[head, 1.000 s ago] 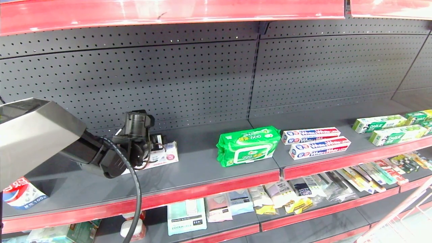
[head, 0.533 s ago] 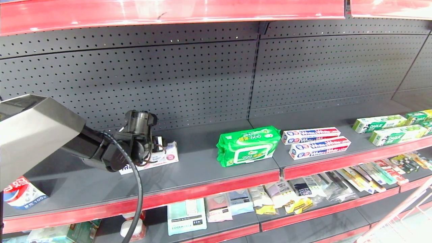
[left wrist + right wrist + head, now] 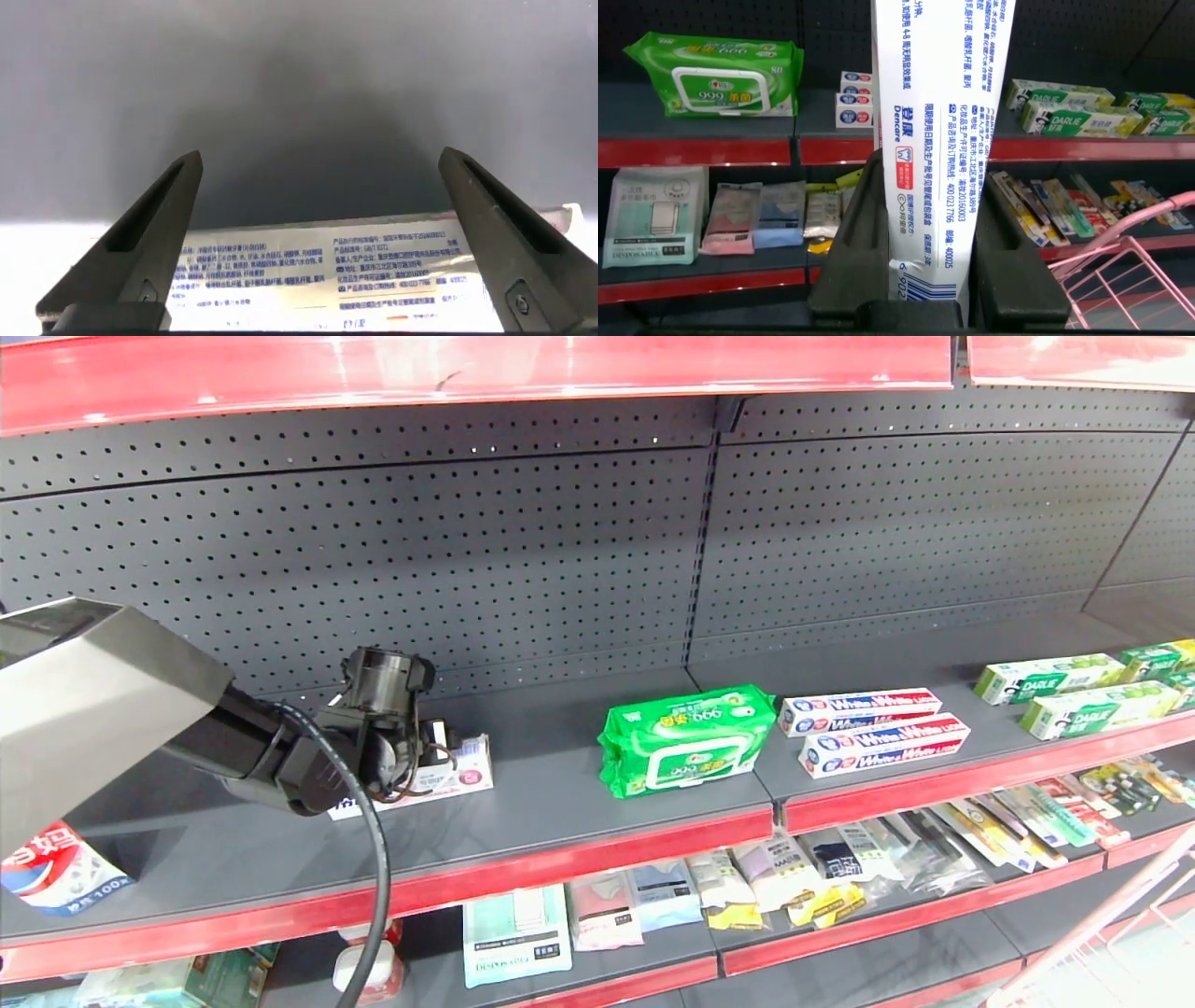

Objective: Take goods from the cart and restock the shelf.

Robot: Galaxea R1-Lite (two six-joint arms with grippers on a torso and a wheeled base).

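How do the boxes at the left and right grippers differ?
The left box lies flat on the shelf, the left gripper open over it. The right box stands upright, the right gripper shut on it. Both are long, white and printed.

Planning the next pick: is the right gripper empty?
No, the right gripper holds a long white cardboard box with blue print between its jaws.

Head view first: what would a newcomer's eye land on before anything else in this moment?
The bright green wipes pack lying mid-shelf stands out against the dark grey shelf. To its left, the left gripper is open around a white box lying flat on that shelf. In the right wrist view, the right gripper clamps a long white carton upright.
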